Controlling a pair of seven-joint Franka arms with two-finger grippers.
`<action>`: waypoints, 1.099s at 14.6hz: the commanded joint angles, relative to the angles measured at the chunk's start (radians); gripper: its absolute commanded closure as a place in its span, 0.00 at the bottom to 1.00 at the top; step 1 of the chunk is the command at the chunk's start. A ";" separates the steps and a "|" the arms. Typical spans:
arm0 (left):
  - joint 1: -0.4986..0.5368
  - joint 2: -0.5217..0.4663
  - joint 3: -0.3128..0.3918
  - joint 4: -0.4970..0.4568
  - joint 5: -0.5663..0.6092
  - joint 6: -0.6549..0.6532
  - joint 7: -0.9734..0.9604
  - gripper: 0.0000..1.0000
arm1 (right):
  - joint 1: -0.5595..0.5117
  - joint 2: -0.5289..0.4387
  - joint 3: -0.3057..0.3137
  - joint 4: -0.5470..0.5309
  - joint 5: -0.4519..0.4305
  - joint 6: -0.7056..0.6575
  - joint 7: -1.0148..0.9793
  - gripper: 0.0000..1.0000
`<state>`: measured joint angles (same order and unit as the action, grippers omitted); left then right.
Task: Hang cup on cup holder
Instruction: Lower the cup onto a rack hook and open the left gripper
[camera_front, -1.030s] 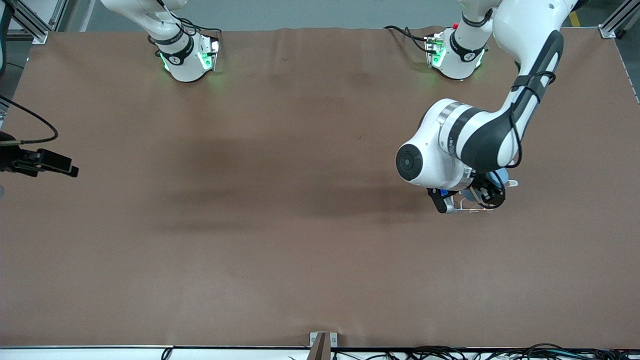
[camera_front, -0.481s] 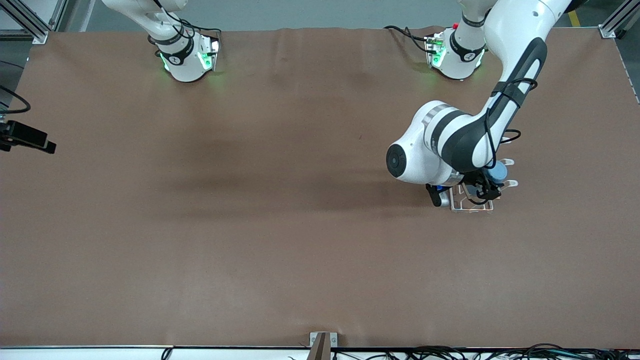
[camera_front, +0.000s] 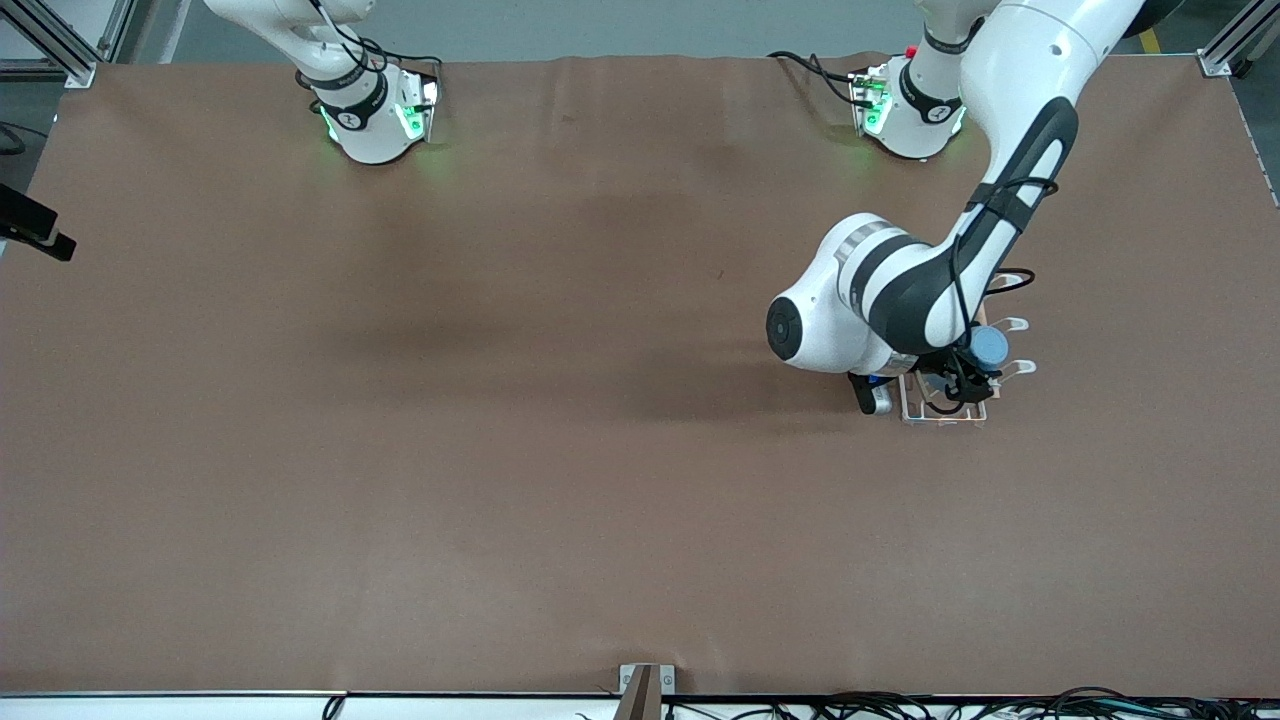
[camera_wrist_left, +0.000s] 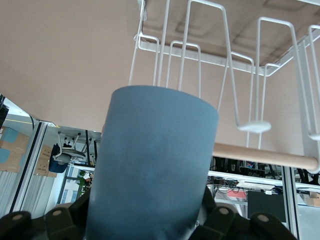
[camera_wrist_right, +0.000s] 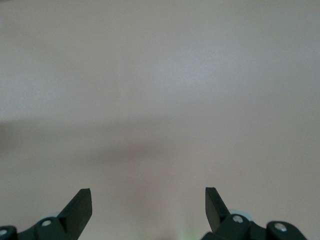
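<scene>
My left gripper (camera_front: 958, 377) is shut on the light blue cup (camera_front: 990, 347) and holds it over the white wire cup holder (camera_front: 943, 417), which stands toward the left arm's end of the table. In the left wrist view the cup (camera_wrist_left: 155, 165) fills the space between the jaws of the left gripper (camera_wrist_left: 150, 222). Its open end points at the cup holder's loop-tipped prongs (camera_wrist_left: 200, 50), and the wooden dowel (camera_wrist_left: 265, 156) runs just beside it. My right gripper (camera_wrist_right: 148, 202) is open and empty over bare table, at the edge of the front view (camera_front: 38, 235).
The brown table cover (camera_front: 560, 470) is bare apart from the cup holder. The left arm's elbow (camera_front: 850, 310) hangs over the cup holder and hides much of it. The two arm bases (camera_front: 375, 110) stand along the table's edge farthest from the front camera.
The left gripper has carried the cup a little toward the arm bases, over the cup holder. The right gripper has drawn back toward the right arm's end of the table, nearly out of the front view.
</scene>
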<state>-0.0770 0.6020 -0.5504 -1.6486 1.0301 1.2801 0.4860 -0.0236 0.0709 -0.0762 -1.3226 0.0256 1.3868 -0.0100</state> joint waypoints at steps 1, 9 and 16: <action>-0.006 0.031 -0.002 0.001 0.035 -0.004 -0.055 0.59 | 0.005 -0.056 0.015 -0.086 -0.026 0.044 0.001 0.00; -0.023 0.047 -0.008 0.027 0.027 0.005 -0.162 0.00 | 0.010 -0.069 0.012 -0.138 -0.038 0.041 0.004 0.00; -0.020 0.018 -0.055 0.305 -0.165 0.004 -0.304 0.00 | 0.008 -0.080 0.012 -0.161 -0.038 0.055 0.004 0.00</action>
<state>-0.0961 0.6367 -0.5848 -1.4175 0.9275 1.2905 0.2526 -0.0164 0.0308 -0.0713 -1.4371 0.0106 1.4227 -0.0099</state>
